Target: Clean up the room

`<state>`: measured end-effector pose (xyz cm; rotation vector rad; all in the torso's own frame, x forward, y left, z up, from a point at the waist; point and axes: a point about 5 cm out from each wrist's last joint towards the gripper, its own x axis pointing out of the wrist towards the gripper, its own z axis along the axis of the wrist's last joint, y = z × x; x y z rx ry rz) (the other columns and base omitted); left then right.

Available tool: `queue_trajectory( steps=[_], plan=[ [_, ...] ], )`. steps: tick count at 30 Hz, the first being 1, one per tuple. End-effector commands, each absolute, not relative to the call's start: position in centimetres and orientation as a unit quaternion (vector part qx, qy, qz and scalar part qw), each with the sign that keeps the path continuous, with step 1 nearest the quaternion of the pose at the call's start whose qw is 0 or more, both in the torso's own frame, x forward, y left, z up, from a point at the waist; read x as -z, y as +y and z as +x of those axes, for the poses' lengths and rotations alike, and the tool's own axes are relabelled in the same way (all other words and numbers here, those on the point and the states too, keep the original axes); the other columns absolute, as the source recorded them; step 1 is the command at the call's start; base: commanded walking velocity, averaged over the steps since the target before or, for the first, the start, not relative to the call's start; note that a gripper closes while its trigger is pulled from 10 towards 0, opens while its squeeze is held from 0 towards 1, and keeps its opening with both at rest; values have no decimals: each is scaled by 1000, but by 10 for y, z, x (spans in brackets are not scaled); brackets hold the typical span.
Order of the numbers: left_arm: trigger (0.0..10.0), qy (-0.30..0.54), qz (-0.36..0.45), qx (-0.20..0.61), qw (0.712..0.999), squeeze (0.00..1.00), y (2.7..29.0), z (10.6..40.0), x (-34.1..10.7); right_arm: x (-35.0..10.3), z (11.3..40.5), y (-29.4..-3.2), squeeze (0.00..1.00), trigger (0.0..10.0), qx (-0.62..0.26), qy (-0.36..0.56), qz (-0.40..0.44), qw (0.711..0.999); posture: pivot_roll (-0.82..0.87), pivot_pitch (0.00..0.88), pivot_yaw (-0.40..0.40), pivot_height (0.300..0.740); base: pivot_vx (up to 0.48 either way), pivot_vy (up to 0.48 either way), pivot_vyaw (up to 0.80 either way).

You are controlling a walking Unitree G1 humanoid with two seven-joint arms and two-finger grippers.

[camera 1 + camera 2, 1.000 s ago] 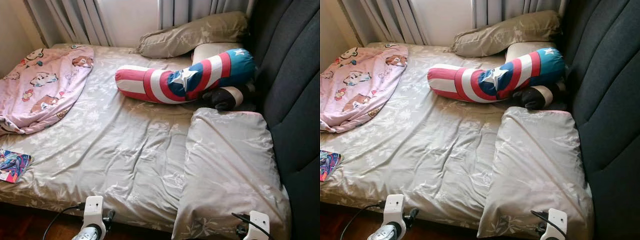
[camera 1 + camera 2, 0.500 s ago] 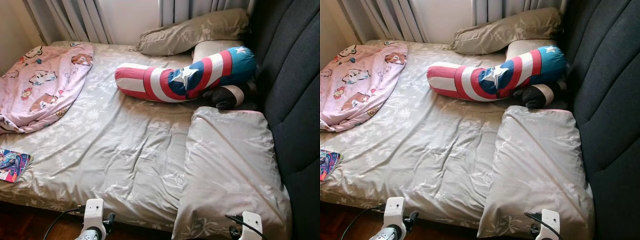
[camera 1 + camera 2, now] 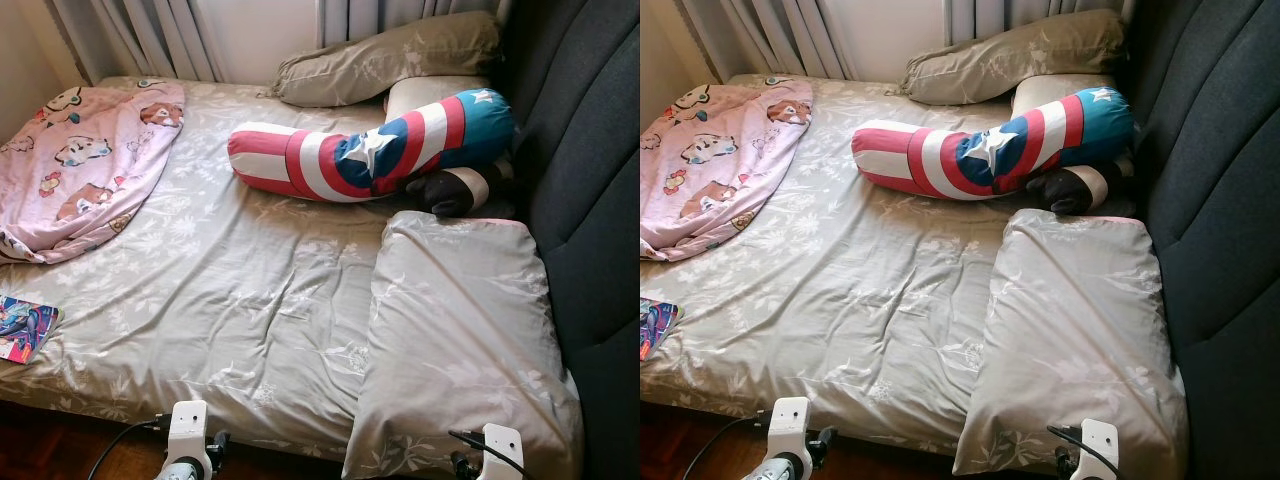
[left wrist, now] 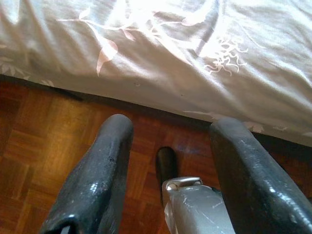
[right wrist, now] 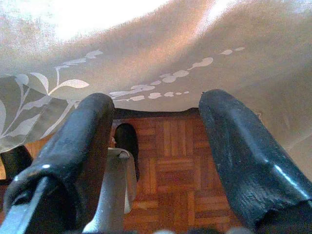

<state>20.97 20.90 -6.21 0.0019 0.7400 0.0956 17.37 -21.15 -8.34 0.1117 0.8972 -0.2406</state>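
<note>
Left gripper (image 4: 168,141): two black fingers spread wide apart, nothing between them, touching nothing; held low at the near edge of the bed above the parquet floor (image 4: 39,131), with the sheet's hanging hem just beyond the fingertips.

Right gripper (image 5: 156,141): fingers likewise spread wide, holding nothing; held at the overhanging near end of the near pillow (image 3: 465,330), wood floor showing between the fingers.

Wrist housings: white, one at the near edge of the bed left of centre (image 3: 188,425), one at the near right by the pillow (image 3: 500,445), each with a black cable.

Bed sheet (image 3: 250,290): beige-grey with pale leaf print, wrinkled, covering the mattress.

Near pillow: same print, lying lengthwise along the right side, beside the dark upholstered headboard (image 3: 590,180).

Bolster cushion (image 3: 370,150): red, white and blue stripes with white stars, lying across the far half of the bed; a dark and tan item (image 3: 455,190) is tucked at its right end, too hidden to identify.

Far pillows: one olive-beige (image 3: 390,60) against the curtains (image 3: 140,35), a paler one (image 3: 425,95) partly under the bolster.

Pink blanket (image 3: 85,150): cartoon print, bunched at the far left.

Colourful booklet (image 3: 22,327): flat on the sheet at the near left edge.
</note>
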Motion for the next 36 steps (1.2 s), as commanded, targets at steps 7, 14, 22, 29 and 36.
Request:
queue_trajectory(
  steps=[7, 14, 22, 29, 36],
  plan=[
    [10000, 390, -10, -58, 919, 0, 213, 195, 71, 88, 165, -208, 0, 10000, 110, 453, 52, 883, 29, 137, 9, 740, 0, 0, 0],
    [10000, 399, -13, -60, 915, 0, 214, 193, 72, 89, 166, -204, 0, 10000, 92, 455, 44, 885, 34, 139, 14, 740, 0, 137, 70],
    [10000, 402, -7, -61, 913, 0, 216, 192, 72, 89, 165, -208, 0, 10000, 114, 453, 48, 883, 36, 139, 13, 740, 0, 480, 370],
    [10000, 404, -8, -62, 912, 0, 216, 191, 73, 89, 164, -207, 0, 10000, 109, 456, 45, 882, 39, 140, 12, 740, 0, 480, 0],
    [10000, 403, -10, -61, 913, 0, 216, 191, 73, 89, 165, -206, 0, 10000, 112, 455, 47, 882, 39, 139, 13, 740, 0, 480, 0]
  ],
)
